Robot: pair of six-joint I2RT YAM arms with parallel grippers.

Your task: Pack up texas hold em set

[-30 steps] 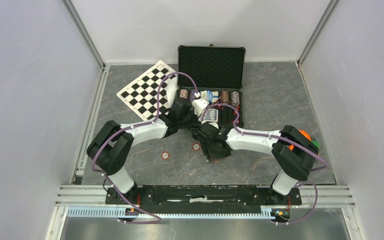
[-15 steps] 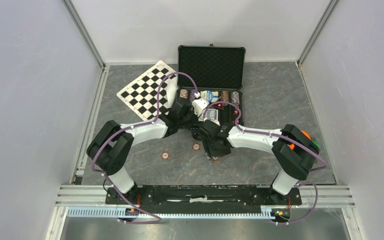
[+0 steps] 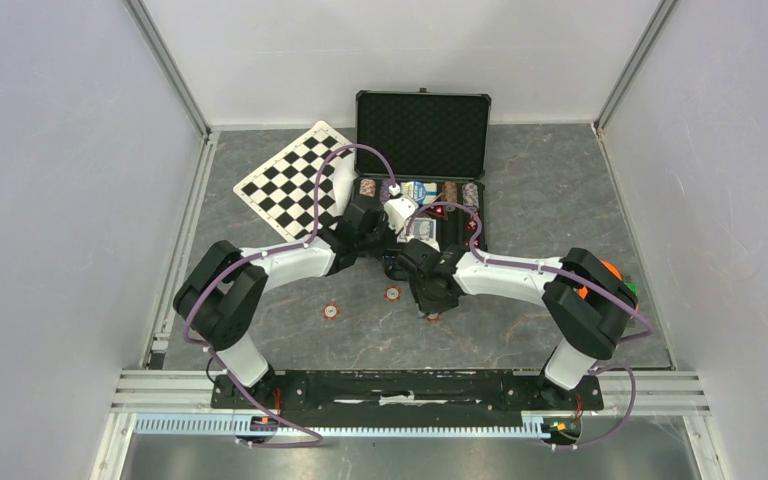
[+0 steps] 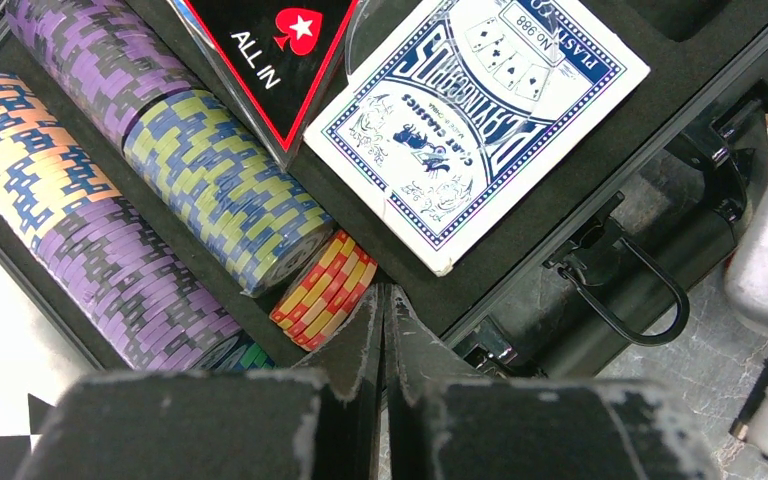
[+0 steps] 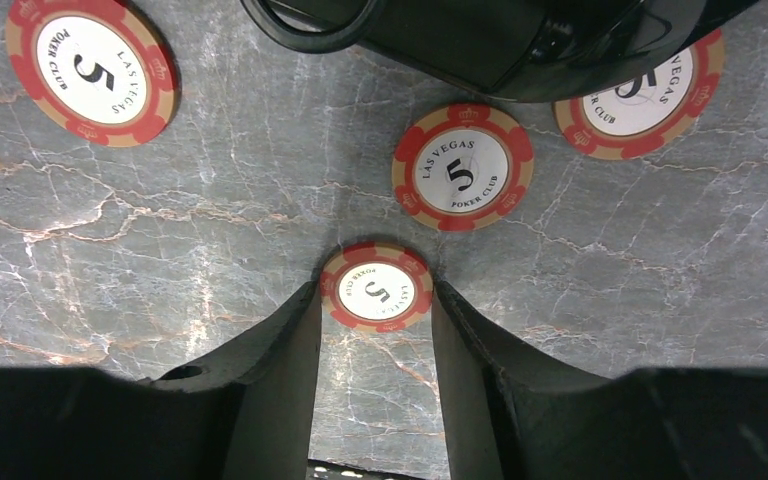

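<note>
The black case lies open at the back, lid up. My left gripper is shut and empty, with its tips in the case beside a short red-and-yellow chip stack. Beyond the stack are rows of chips, a card deck and an ALL IN button. My right gripper points down at the table in front of the case. Its fingers press both edges of a red "5" poker chip lying flat there. In the top view the right gripper mostly hides this chip.
Three more red chips lie loose on the table, the last partly under the case front and its handle. A checkered board lies left of the case. An orange object sits behind the right arm.
The right gripper's jaws have narrowed onto the red chip and the gripper has shifted slightly over it. The left arm has not moved.
</note>
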